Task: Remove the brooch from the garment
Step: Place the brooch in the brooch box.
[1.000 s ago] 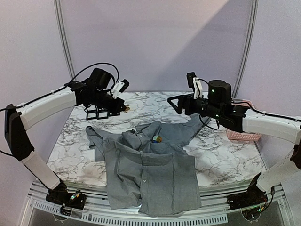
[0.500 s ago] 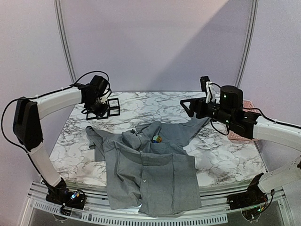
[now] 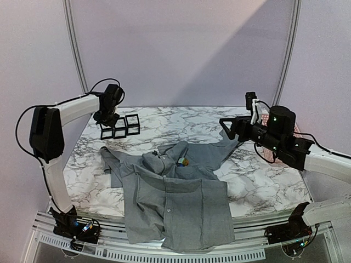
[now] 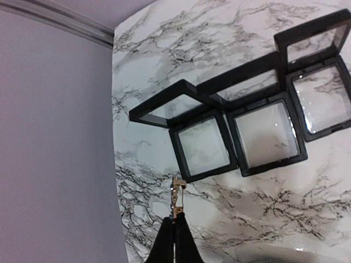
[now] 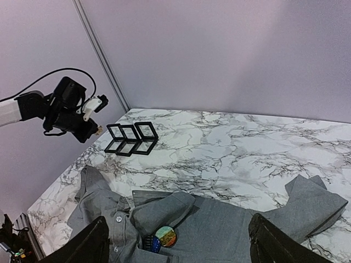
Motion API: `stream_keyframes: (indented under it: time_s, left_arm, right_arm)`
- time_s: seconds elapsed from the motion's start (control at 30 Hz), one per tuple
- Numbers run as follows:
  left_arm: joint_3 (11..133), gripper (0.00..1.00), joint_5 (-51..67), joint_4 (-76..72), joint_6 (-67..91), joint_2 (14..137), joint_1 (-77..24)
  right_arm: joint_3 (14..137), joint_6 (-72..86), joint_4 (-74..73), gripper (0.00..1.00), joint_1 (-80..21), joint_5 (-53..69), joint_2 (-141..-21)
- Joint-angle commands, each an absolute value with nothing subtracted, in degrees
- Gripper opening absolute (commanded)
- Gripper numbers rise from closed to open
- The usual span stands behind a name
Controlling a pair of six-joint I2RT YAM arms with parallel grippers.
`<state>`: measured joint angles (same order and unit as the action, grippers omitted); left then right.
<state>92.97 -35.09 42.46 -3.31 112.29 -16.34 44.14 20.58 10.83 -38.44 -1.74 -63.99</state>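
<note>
The grey garment point(image 3: 175, 197) lies spread on the marble table, its lower part hanging over the near edge. Two round brooches, one colourful point(image 3: 183, 161) point(image 5: 166, 236) and one dark blue point(image 5: 149, 242), sit by its collar. My left gripper point(image 3: 106, 120) point(image 4: 176, 220) is shut on a small gold brooch point(image 4: 177, 198), held well above the table beside the nearest of three black boxes. My right gripper point(image 3: 228, 128) point(image 5: 178, 222) hangs open and holds nothing, above the garment's right sleeve point(image 5: 315, 205).
Three open black display boxes point(image 3: 120, 127) point(image 4: 241, 131) point(image 5: 131, 139) with clear panels stand in a row at the back left of the table point(image 3: 181, 118). The purple wall point(image 4: 55, 142) runs close along the table's left edge.
My left arm has swung back and left, carrying the gold brooch down beside the boxes. My right arm has drawn back to the right, away from the garment's middle.
</note>
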Motion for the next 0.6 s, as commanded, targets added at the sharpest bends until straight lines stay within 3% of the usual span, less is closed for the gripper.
stream_keyframes:
  time_s: [0.0, 0.4, 0.57]
  left_arm:
    - [97.4, 0.0, -39.33, 43.51, -4.54, 116.9, -15.55]
    - [104.07, 0.0, -46.32, 44.73, -9.98, 125.89, -14.58]
    - [103.45, 0.0, -44.17, 43.9, -9.27, 126.95, -13.47]
  right_arm:
    - [42.54, 20.63, 11.64, 0.87, -37.93, -1.76, -61.2]
    - [39.54, 22.35, 11.89, 0.88, -37.84, -2.25, -55.94]
    - [39.73, 22.74, 11.85, 0.88, -37.83, -2.46, -56.16]
